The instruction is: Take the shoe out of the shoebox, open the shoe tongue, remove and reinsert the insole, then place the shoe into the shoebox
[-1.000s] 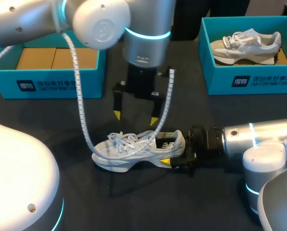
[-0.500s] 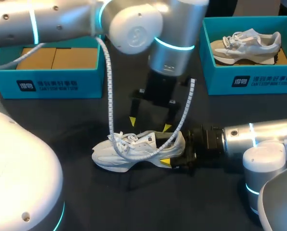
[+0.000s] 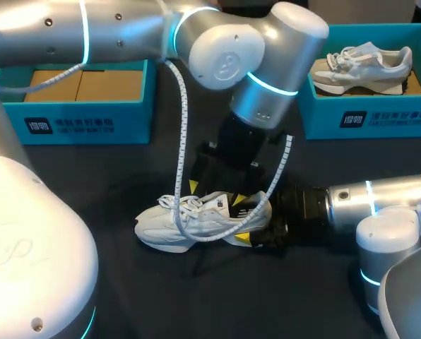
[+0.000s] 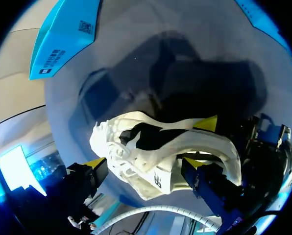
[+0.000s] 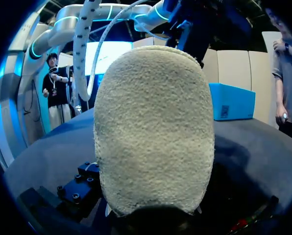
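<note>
While right end effector [image 3: 253, 224] clamps shoe [image 3: 186, 224] heel, left end effector [image 3: 216, 193] gapes above.

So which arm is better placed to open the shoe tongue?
Left: the open left end effector hangs just over the shoe opening, while the right end effector is busy holding the heel.

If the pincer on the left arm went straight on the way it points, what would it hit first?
The white shoe just below the left pincer, probably around its laces or opening, though the exact depth is unclear.
</note>
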You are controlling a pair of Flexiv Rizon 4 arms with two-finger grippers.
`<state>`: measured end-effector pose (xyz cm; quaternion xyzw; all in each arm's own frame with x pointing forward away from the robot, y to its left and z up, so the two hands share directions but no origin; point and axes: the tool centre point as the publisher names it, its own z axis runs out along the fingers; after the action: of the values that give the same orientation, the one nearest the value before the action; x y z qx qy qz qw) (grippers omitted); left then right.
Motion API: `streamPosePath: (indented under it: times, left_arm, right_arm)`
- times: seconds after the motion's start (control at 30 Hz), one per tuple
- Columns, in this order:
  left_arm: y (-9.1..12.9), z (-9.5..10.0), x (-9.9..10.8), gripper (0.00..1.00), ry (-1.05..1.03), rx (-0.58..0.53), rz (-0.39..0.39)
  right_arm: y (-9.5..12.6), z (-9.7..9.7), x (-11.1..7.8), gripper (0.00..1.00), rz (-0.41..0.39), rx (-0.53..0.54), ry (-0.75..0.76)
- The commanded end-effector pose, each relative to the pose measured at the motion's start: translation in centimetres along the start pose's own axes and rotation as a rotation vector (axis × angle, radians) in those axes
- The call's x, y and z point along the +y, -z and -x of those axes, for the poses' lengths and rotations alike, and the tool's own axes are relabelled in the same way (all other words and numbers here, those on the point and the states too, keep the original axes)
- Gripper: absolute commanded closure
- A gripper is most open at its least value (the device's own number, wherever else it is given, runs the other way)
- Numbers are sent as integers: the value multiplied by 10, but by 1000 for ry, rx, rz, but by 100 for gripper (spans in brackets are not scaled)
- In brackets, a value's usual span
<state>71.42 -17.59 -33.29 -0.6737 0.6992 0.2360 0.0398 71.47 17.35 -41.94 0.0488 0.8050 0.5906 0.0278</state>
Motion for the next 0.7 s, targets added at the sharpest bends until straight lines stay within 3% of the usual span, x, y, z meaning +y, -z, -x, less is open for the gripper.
streamPosePath:
  times: [0.03, 0.23, 0.47, 0.5, 0.53, 0.57, 0.7]
  left_arm:
    - [-5, -1, -1, 0, 1, -10, 2]
    - [-10, 6, 0, 1, 13, -22, -10]
    - [-4, 23, 3, 29, 39, 25, -55]
    - [-3, 26, 3, 42, 40, 34, -59]
    - [-2, 27, 3, 43, 39, 42, -60]
    - [-1, 30, 3, 51, 41, 54, -62]
    - [4, 37, 4, 55, 52, 85, -76]
  right_arm:
    - [0, 0, 1, 100, -5, 0, 0]
    - [0, 0, 1, 100, -5, 0, 0]
    - [0, 0, 1, 100, -5, 0, 0]
    - [0, 0, 1, 100, -5, 0, 0]
    - [0, 0, 1, 100, -5, 0, 0]
    - [0, 0, 1, 100, -5, 0, 0]
    - [0, 0, 1, 100, -5, 0, 0]
